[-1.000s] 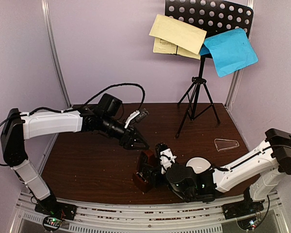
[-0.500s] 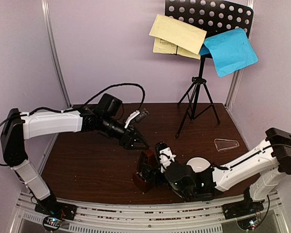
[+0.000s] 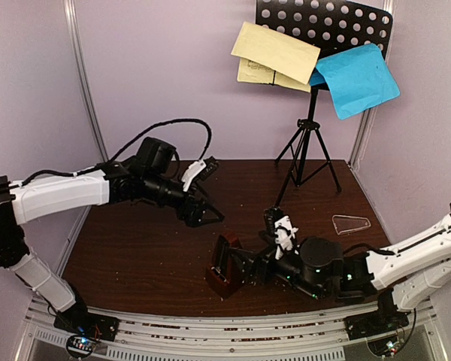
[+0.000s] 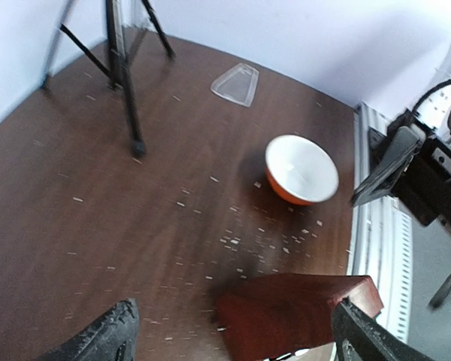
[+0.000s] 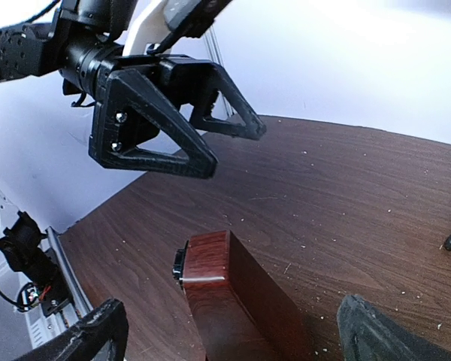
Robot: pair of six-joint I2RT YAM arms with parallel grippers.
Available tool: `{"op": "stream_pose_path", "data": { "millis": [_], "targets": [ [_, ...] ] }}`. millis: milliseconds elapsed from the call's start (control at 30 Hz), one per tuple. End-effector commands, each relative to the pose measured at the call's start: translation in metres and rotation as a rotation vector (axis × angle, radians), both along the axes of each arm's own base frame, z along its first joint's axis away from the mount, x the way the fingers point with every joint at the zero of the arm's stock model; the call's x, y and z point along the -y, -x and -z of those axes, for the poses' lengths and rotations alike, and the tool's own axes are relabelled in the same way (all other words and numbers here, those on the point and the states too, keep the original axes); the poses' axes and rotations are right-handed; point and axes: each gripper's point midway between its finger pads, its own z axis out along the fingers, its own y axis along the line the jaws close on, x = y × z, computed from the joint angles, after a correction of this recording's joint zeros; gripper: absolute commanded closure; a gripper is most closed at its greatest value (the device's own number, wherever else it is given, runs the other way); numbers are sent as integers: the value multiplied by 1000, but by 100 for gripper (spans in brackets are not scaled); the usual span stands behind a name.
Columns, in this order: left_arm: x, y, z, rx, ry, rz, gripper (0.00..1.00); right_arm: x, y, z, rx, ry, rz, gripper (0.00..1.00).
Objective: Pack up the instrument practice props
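Metronome (image 3: pixel 225 267) is flanked on the tabletop (image 3: pixel 135 248) by left end effector (image 3: pixel 208 216) and right end effector (image 3: pixel 244 269), both spread wide, empty, probably for a pickup.

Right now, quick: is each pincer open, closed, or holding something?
Left pincer: open, holding nothing.
Right pincer: open either side of the brown metronome, not gripping it.

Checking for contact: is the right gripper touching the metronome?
Apart. In the right wrist view, table shows between the metronome and each finger of the right gripper.
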Motion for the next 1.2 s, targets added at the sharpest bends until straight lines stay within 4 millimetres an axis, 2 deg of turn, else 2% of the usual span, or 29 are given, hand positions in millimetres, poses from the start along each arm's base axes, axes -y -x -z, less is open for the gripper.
{"op": "stream_pose_path", "data": {
  "millis": [0, 67, 133, 200, 333, 400, 467, 600, 733, 967, 1167],
  "targets": [
    [-28, -21, -64, 255, 69, -159, 7, 30, 5, -11, 0, -25, -17, 0],
    [-37, -8, -90, 244, 137, -176, 7, 56, -5, -8, -19, 12, 73, 0],
    [-41, 13, -98, 175, 189, -156, 7, 88, -20, -7, -58, 31, 191, 0],
    [-41, 32, -90, 112, 227, -171, 8, 121, -33, -7, -112, 1, 292, 0],
    [-30, 72, -51, 88, 276, -170, 9, 182, -54, -13, -171, -132, 421, 0],
    [-23, 86, -34, 62, 279, -133, 9, 204, -59, -14, -183, -180, 464, 0],
    [-18, 91, -17, 55, 251, -116, 9, 217, -61, -12, -201, -198, 484, 0],
    [-10, 89, 13, 77, 167, -94, 9, 217, -62, 9, -296, -156, 456, 0],
    [0, 89, 28, 77, 137, -65, 10, 215, -63, 30, -364, -116, 469, 0],
    [7, 92, 37, 64, 148, -43, 10, 212, -61, 30, -361, -170, 447, 0],
    [12, 89, 39, 47, 141, -51, 15, 215, -59, 31, -361, -175, 453, 0]
  ]
}}
